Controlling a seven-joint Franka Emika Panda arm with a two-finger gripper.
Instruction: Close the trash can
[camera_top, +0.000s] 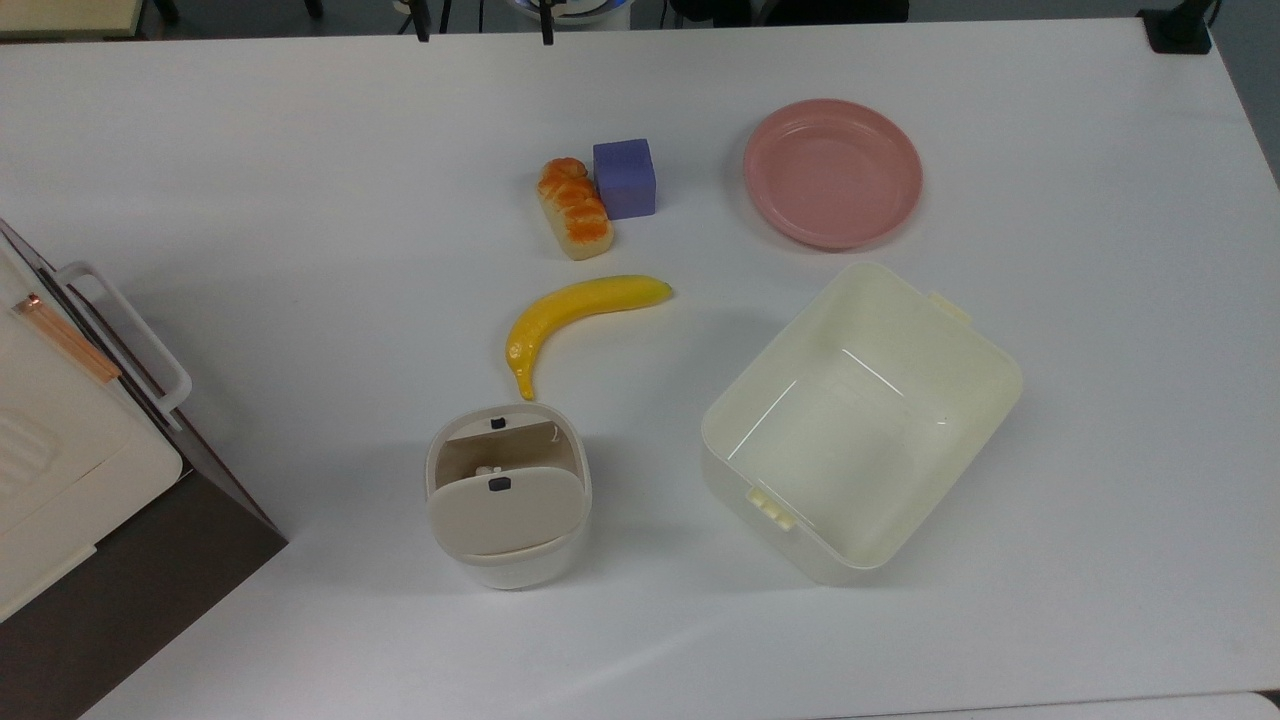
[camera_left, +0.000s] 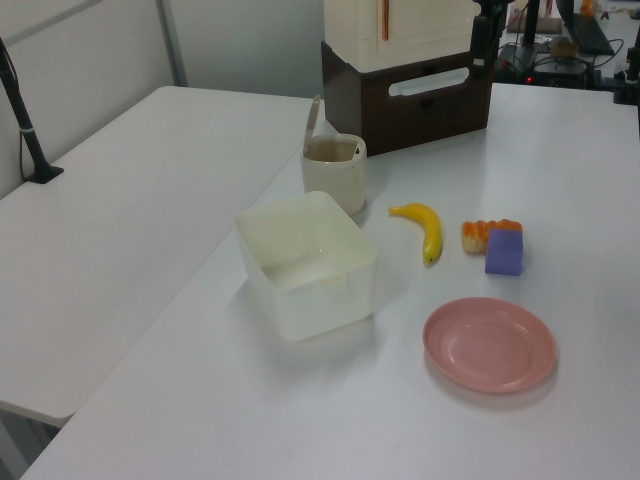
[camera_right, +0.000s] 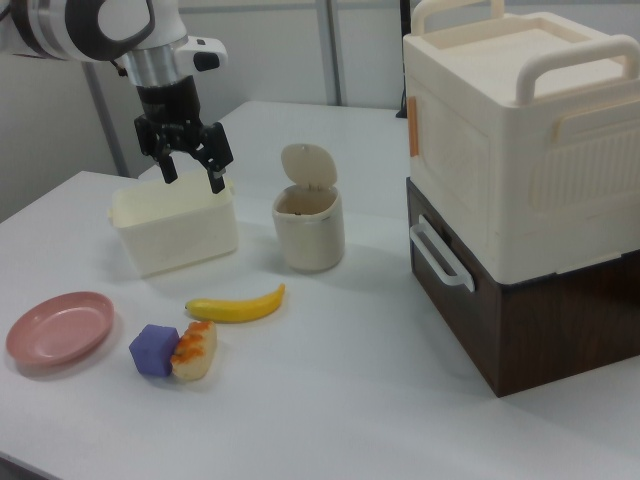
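On a white table (camera_top: 300, 150) beside grey partition walls (camera_left: 230, 40), the trash can (camera_right: 308, 228) stands lid-up near a banana (camera_right: 236, 305); the gripper (camera_right: 190, 172) hangs spread high near the table edge, away from a cream tub (camera_right: 175, 230)

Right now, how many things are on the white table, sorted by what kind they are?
Pretend food: 2, the banana and the bread
Blocks: 1, the purple cube
Plates: 1, the pink plate
Open containers: 2, the trash can with its lid up, and the cream tub
Big boxes: 1, the cream and brown stacked box
Total: 7
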